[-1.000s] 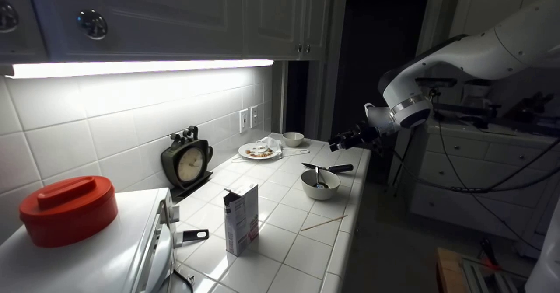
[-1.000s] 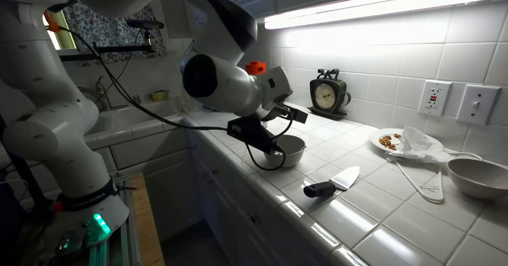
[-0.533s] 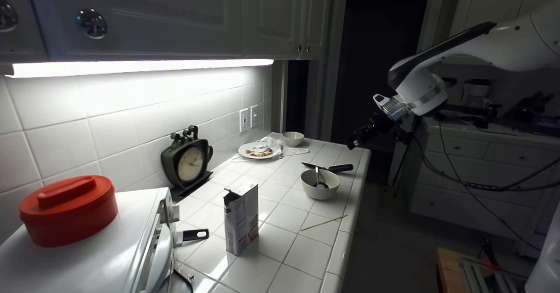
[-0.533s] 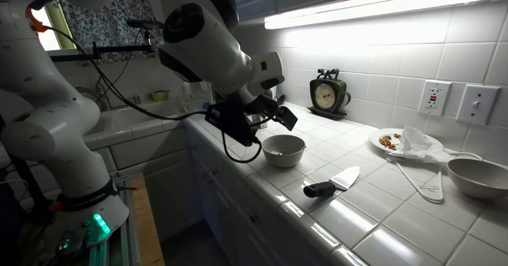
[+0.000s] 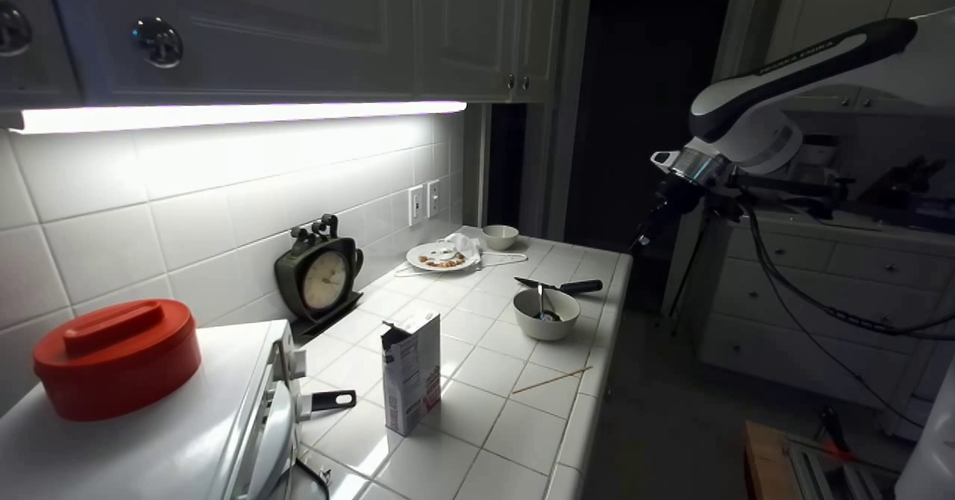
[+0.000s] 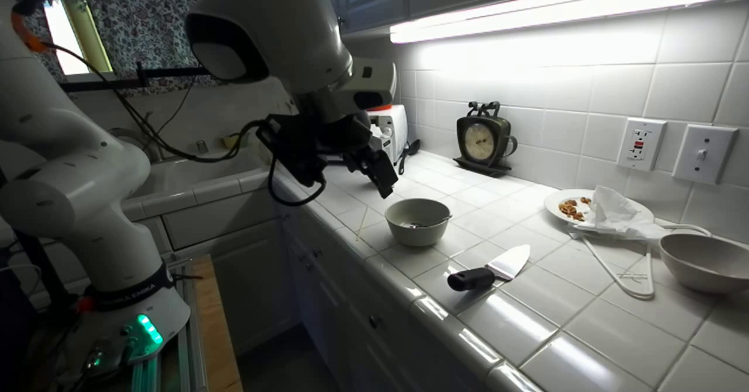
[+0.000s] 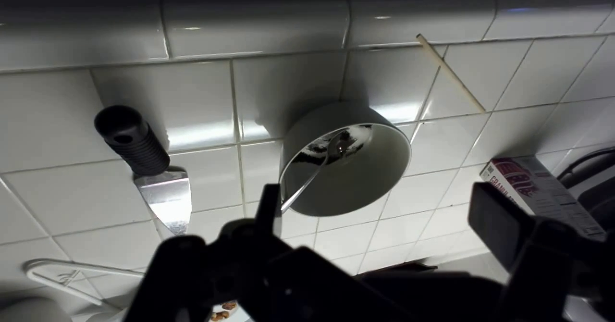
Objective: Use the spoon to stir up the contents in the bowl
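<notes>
Gripper (image 7: 383, 215) spread, spoon (image 7: 306, 183) partly obscured

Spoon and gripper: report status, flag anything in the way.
Gripper open, holding nothing. Spoon leaning in bowl. Black-handled server and thin stick near bowl, not touching it; likely no obstacle.

Pale-grey rnd bowl (image 7: 355, 182) sits upright w/ shiny silvery spoon (image 7: 312, 177) tilted inside, head nr bowl's btm, handle up at its rim.
</notes>
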Controlling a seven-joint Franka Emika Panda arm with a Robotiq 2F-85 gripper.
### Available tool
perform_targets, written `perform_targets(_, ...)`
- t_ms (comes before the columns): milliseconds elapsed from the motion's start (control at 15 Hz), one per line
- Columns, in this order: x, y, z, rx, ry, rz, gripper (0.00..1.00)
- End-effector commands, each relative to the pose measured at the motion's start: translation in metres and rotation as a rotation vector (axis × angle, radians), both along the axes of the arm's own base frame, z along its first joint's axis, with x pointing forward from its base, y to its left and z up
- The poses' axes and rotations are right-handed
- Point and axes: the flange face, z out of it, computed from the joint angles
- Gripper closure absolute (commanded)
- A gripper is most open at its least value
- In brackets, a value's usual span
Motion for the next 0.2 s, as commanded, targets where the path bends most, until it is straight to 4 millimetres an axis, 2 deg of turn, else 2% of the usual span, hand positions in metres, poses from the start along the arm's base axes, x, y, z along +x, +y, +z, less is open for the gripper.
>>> perform_targets(0, -0.0002, 0.0001, 0.0014, 0.001, 0.002, -0.003, 0.00)
perform_targets(133, -0.0002, 0.0002, 0.0012, 0.002, 0.003, -0.004, 0.00)
